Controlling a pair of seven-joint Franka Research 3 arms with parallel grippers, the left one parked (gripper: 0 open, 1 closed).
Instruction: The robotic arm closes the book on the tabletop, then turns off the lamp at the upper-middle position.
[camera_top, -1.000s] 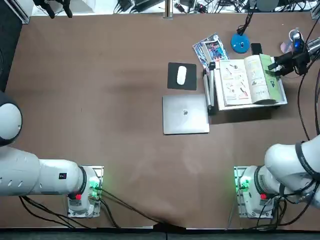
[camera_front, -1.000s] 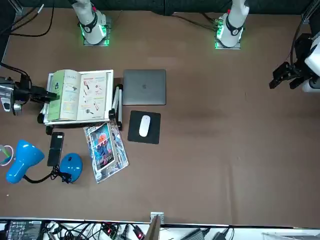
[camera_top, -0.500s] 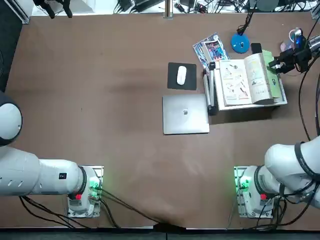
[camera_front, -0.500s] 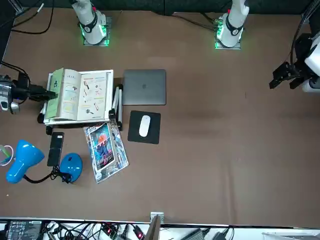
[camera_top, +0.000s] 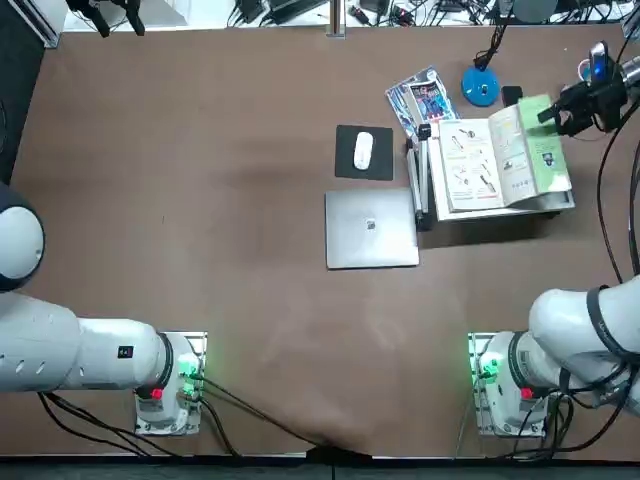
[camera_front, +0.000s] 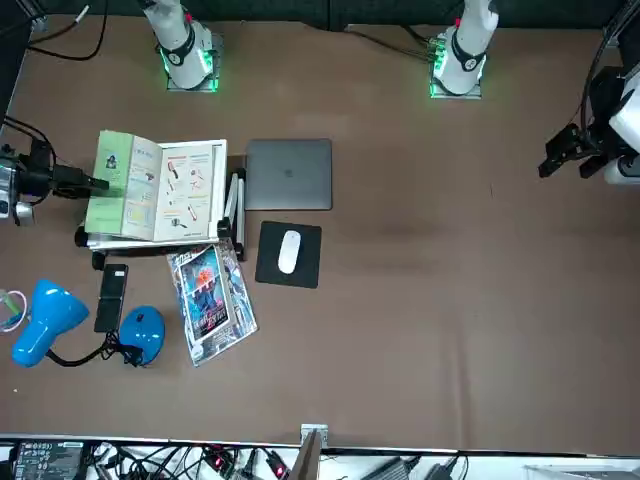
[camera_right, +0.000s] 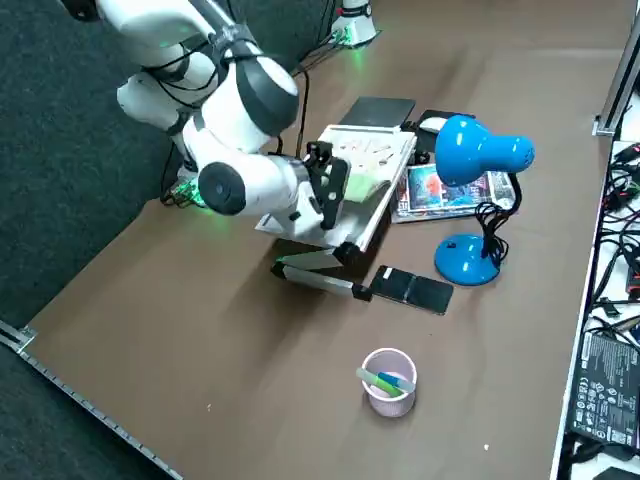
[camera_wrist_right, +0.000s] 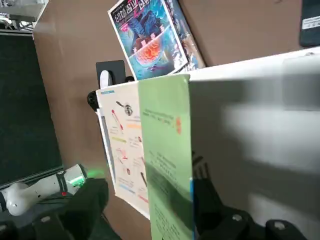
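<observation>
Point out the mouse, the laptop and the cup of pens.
Mouse (camera_top: 363, 151): top view, middle of its white back.
Laptop (camera_front: 289, 174): front view, its closed lid.
Cup (camera_right: 392, 408): right side view, its outer wall.

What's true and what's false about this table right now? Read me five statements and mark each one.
1. The book is closed. False: it is open on the white board.
2. The lamp has a round blue base. True.
3. The mouse rests on the laptop. False: it is on the black mat.
4. The right gripper is at the lamp. False: it is at the book's green cover, fingers apart.
5. The cup has pens in it. True.
</observation>
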